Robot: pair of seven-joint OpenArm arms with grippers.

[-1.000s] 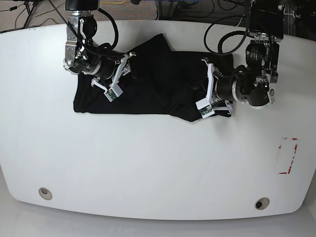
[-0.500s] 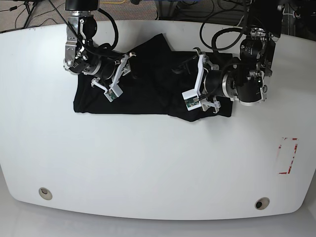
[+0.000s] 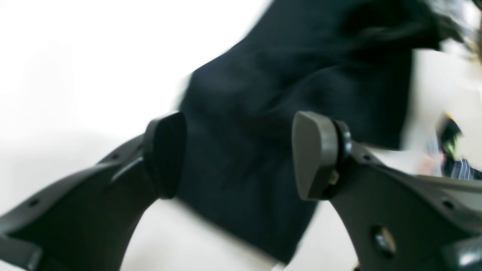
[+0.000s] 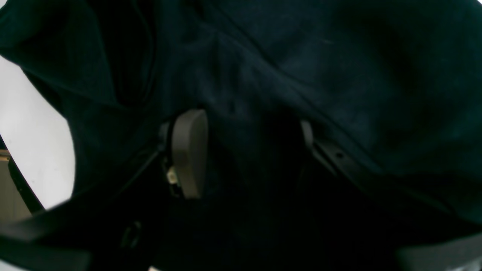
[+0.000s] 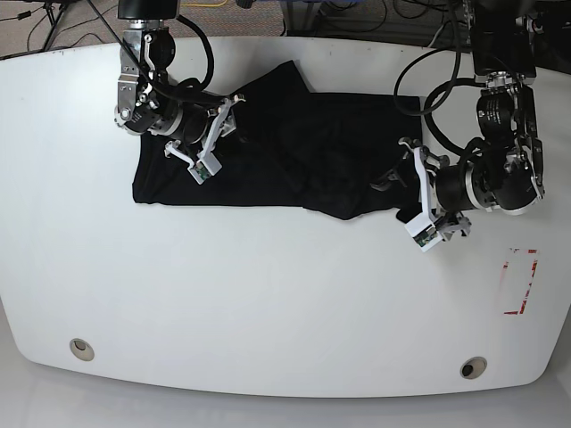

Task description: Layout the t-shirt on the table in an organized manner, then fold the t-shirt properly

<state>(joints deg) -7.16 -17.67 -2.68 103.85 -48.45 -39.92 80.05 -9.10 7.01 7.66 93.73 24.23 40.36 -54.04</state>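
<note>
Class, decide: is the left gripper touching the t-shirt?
Cannot tell. The left wrist view shows the left gripper open with the t-shirt beyond; blur hides any contact.

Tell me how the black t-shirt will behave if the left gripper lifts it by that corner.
The t-shirt already lies creased and bunched on the table, so it will probably droop limply. Its far side likely drags rather than lifting cleanly.

We found the counter (image 5: 268,285) white, with curved edges. The t-shirt (image 5: 294,152) lay directly on its far half, spread sideways and rumpled. A red tape rectangle (image 5: 520,281) marked the near right side, and two round grommet holes (image 5: 82,349) sat near the front edge.
</note>
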